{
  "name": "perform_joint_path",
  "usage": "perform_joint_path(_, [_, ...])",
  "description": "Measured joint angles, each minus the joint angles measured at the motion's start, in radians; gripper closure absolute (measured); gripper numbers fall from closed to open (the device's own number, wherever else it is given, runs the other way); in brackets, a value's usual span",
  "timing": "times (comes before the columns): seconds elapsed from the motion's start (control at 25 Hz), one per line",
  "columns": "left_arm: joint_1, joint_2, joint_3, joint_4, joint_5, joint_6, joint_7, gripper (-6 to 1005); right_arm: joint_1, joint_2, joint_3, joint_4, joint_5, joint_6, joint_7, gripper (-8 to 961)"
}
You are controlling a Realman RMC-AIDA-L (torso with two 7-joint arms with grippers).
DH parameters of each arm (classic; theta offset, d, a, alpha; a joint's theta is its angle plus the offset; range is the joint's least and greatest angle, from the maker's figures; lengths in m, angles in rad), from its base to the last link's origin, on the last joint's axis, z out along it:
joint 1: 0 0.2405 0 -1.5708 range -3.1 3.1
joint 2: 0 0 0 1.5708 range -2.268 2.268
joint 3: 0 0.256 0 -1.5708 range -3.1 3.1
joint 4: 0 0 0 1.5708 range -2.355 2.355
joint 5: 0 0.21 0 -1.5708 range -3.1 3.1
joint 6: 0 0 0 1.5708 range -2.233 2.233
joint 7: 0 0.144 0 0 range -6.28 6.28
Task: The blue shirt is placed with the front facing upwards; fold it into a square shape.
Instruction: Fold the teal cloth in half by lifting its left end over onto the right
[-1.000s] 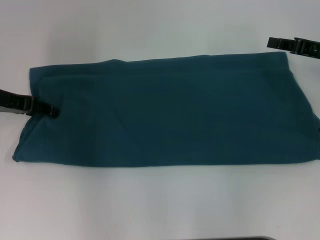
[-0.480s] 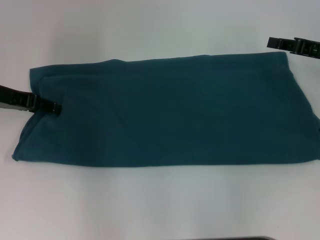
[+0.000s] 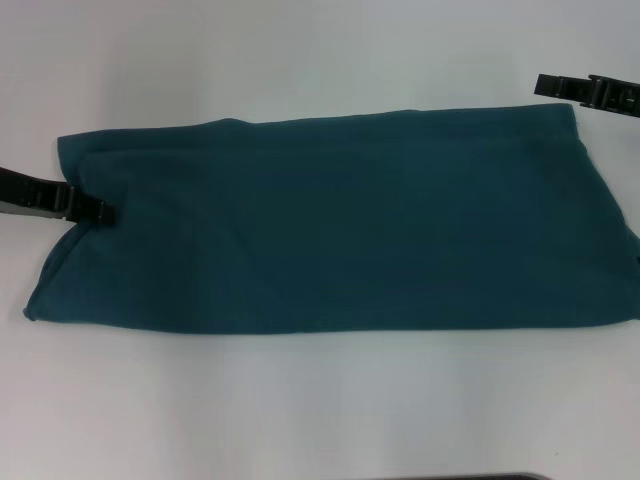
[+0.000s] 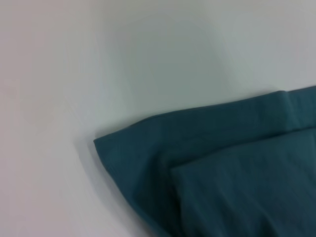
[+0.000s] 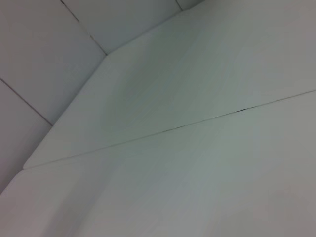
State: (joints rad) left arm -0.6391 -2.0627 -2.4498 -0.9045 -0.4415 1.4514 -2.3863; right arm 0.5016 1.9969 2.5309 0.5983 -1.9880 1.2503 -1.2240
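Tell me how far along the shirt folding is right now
Partly done. The blue shirt already lies as a long band across the white table, sleeves tucked in, with a folded layer visible at its corner in the left wrist view. In hand: the left gripper sits at the shirt's left edge. The right gripper waits off the far right corner. Left to do: folding the band's ends over to make a square.

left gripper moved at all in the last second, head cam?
Yes, slightly. The left gripper sits a little higher in the head view against the blue shirt, whose left edge looks unmoved, and pulled back a touch from 0.5 s ago.
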Motion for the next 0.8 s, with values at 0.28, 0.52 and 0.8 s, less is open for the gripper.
perform_joint_path(0.28, [-0.001,0.001,0.002,0.003,0.0,0.003,0.0,693,0.0,0.0,0.0,0.0,0.0,0.001,0.0,776])
perform_joint_path(0.52, [-0.001,0.001,0.003,0.004,0.0,0.003,0.0,910,0.0,0.0,0.002,0.0,0.0,0.003,0.0,776])
perform_joint_path(0.8, [0.002,0.002,0.003,-0.002,0.008,-0.003,-0.001,982,0.0,0.0,0.003,0.001,0.0,0.005,0.0,775])
